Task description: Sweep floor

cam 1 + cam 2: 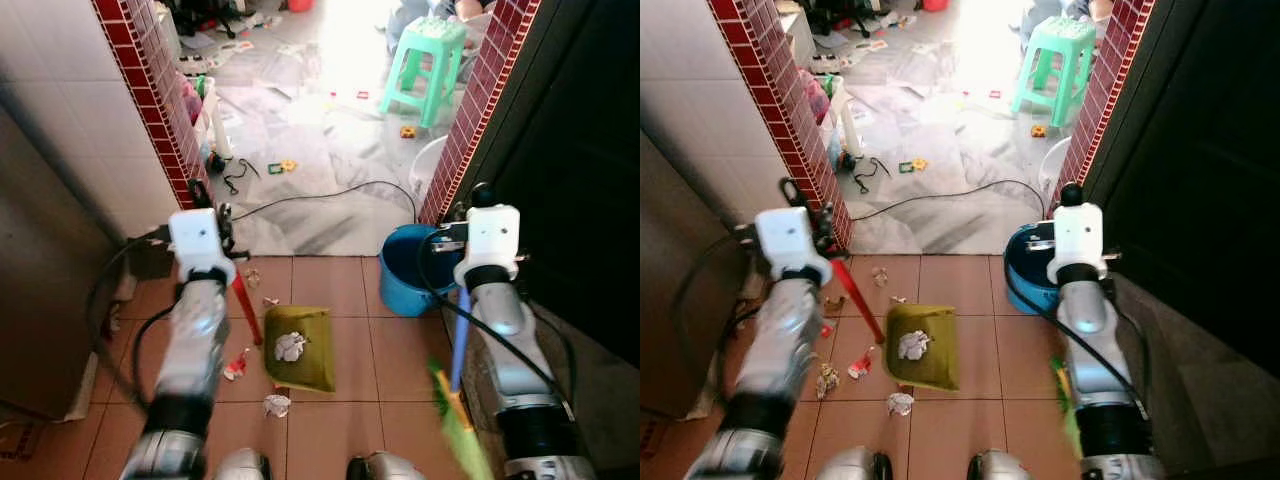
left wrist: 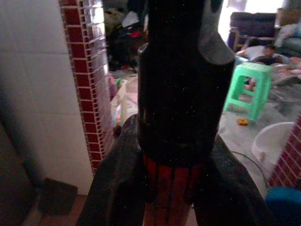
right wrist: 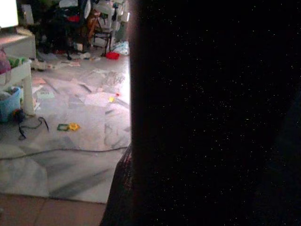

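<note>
Holding the red handle [image 1: 246,308] of the olive dustpan [image 1: 303,348], the left hand [image 2: 170,188] is clamped on it, fingers wrapped around the shaft; the pan sits flat on the tiled floor [image 1: 330,285] between the arms, with 1 paper scrap [image 1: 290,346] inside. The right hand [image 1: 478,205] carries the broom [image 1: 458,345], though I cannot tell how its fingers sit. More scraps [image 1: 276,404] lie near the pan's mouth and to its left. Judged best: keep the pan's lip pressed down, then draw short broom strokes toward it

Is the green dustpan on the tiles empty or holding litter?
Holding litter: a crumpled white paper wad lies inside the green dustpan.
</note>
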You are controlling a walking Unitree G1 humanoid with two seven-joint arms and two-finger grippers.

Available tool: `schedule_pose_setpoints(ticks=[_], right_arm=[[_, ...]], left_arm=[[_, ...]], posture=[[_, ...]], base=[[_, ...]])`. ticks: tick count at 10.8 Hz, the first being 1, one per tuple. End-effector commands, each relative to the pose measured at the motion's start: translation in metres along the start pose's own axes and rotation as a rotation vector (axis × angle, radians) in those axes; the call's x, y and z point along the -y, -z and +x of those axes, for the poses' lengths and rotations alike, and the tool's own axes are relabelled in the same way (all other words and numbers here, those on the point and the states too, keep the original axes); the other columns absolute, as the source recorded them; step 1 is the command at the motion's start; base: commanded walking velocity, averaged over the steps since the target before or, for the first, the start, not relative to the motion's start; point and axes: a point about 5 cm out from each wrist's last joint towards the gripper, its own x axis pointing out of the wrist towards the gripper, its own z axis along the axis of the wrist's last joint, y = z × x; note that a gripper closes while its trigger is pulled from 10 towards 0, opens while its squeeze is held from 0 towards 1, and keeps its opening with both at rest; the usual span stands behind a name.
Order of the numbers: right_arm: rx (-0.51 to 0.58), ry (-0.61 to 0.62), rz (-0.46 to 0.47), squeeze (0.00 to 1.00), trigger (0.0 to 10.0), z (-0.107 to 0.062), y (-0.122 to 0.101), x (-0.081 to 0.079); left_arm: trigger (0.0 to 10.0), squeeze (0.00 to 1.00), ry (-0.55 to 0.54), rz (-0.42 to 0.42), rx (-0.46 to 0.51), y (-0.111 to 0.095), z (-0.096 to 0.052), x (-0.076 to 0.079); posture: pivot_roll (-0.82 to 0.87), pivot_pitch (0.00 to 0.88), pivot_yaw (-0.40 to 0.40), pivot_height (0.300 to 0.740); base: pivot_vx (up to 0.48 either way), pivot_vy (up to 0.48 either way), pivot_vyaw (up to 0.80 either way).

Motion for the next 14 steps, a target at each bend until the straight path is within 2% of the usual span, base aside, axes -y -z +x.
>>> schedule_pose_setpoints(ticks=[1, 4, 6, 8, 11, 13, 14], right_arm=[[0.048, 0.005, 0.012, 0.0, 10.0, 0.003, -0.008, -0.002], [-0.005, 0.054, 0.05, 0.0, 10.0, 0.008, -0.001, 0.003], [-0.008, 0.077, 0.053, 0.0, 10.0, 0.007, 0.0, 0.01], [-0.01, 0.077, 0.047, 0.0, 10.0, 0.006, 0.002, 0.012], [-0.015, 0.066, 0.053, 0.0, 10.0, 0.005, 0.002, 0.009], [-0.047, 0.077, 0.067, 0.0, 10.0, 0.004, 0.008, 0.01], [-0.037, 0.07, 0.065, 0.0, 10.0, 0.005, 0.006, 0.01]], left_arm=[[10.0, 0.0, 0.024, -0.008, 0.036, -0.013, 0.0, 0.001], [10.0, 0.0, 0.012, -0.047, -0.01, -0.019, -0.008, -0.008], [10.0, 0.0, 0.024, -0.057, -0.016, -0.025, -0.009, -0.005], [10.0, 0.0, 0.026, -0.064, -0.016, -0.031, -0.008, -0.005], [10.0, 0.0, -0.012, -0.076, -0.019, -0.038, -0.007, -0.014], [10.0, 0.0, -0.018, -0.083, 0.007, -0.047, -0.005, -0.017], [10.0, 0.0, -0.019, -0.092, 0.008, -0.049, -0.005, -0.018]], posture=[[-0.08, 0.0, 0.04, 0.74], [-0.07, 0.0, 0.037, 0.74], [-0.08, 0.0, 0.037, 0.74], [-0.08, 0.003, 0.031, 0.74], [-0.08, 0.009, 0.026, 0.74], [-0.08, 0.013, 0.023, 0.74], [-0.08, 0.014, 0.022, 0.74]], base=[[0.0, 0.0, 0.0], [0.0, 0.0, -0.72], [0.0, 0.0, -0.8], [0.0, 0.0, 0.0], [0.0, 0.0, 0.0], [0.0, -0.144, -0.8], [0.0, -0.401, 0.0]])
